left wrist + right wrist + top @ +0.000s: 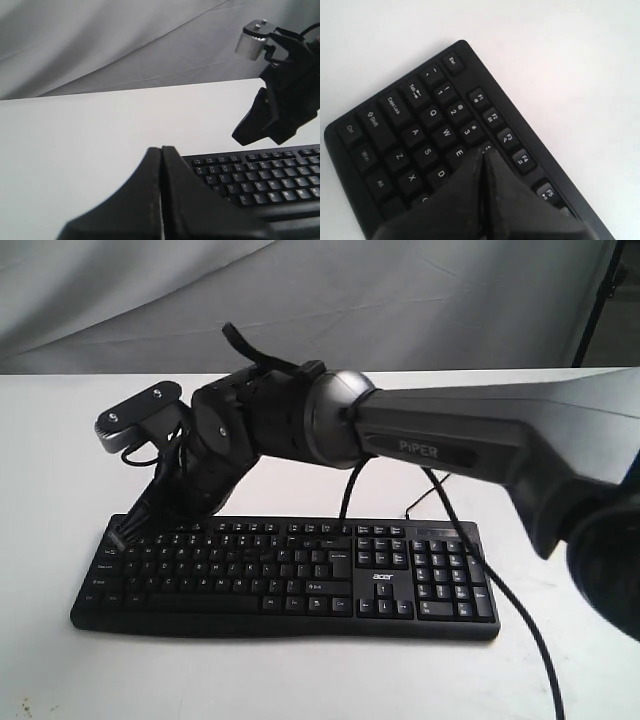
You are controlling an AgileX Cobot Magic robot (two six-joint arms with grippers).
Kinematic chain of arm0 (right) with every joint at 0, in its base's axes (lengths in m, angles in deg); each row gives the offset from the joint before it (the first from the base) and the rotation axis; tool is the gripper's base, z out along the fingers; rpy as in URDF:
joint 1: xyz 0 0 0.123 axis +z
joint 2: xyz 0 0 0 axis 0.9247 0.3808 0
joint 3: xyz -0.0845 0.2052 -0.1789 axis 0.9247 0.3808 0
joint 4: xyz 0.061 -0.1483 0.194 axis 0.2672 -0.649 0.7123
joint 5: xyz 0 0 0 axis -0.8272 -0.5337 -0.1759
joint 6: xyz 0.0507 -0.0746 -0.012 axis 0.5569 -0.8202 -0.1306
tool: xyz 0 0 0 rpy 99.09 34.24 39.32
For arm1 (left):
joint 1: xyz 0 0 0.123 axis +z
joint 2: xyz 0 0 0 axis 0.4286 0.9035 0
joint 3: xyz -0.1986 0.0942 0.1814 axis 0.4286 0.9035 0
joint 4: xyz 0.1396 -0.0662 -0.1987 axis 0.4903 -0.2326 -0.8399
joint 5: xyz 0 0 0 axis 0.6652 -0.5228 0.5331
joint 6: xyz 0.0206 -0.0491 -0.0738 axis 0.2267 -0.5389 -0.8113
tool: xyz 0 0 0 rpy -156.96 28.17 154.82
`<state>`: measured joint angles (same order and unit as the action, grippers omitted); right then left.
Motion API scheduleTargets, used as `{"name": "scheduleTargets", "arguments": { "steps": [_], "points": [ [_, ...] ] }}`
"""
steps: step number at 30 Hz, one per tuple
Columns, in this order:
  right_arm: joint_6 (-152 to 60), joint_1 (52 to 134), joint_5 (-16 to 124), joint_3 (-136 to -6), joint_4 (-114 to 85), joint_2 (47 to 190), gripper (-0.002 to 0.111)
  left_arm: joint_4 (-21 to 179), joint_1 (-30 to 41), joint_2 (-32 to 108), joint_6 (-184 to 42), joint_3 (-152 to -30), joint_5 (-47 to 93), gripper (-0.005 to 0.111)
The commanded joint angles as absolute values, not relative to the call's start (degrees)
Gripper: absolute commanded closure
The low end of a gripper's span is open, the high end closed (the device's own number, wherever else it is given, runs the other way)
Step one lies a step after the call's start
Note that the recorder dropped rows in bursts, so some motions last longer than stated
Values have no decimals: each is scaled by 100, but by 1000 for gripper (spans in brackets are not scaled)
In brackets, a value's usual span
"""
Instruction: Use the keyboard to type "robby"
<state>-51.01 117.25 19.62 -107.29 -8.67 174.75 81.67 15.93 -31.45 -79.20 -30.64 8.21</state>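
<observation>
The black keyboard (300, 575) with white legends and an acer logo (382, 577) lies flat on the white table (60, 460). My right arm reaches across to its left end. The right gripper (124, 534) is shut with nothing in it and points down at the upper left keys. In the right wrist view the right gripper (482, 151) has its tip hovering over the number row beside the E key (458, 154); I cannot tell if it touches. The left gripper (161, 149) is shut and empty, raised beside the keyboard (260, 182). It is out of the exterior view.
A black cable hangs from the right arm in front of the keyboard's number pad side. A grey cloth backdrop (300, 300) hangs behind the table. In the left wrist view the right arm's wrist and camera (252, 40) hang above the keyboard.
</observation>
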Motion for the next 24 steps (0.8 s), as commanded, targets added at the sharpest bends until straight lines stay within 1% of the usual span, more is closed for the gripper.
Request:
{"name": "scheduleTargets", "arguments": {
  "steps": [1, 3, 11, 24],
  "points": [
    [-5090, 11611, 1639, -10598, -920, 17270, 108, 8195, 1557, -3174, -7935, -3039, 814, 107],
    [-5090, 11611, 1781, -10364, -920, 17117, 108, 8195, 1557, -3174, -7935, -3039, 814, 107],
    [-5054, 11272, 2621, -8738, -694, 16356, 108, 8195, 1557, -3174, -7935, -3039, 814, 107],
    [-5054, 11206, 3216, -8107, -651, 16310, 108, 8195, 1557, -3174, -7935, -3039, 814, 107]
  ]
}}
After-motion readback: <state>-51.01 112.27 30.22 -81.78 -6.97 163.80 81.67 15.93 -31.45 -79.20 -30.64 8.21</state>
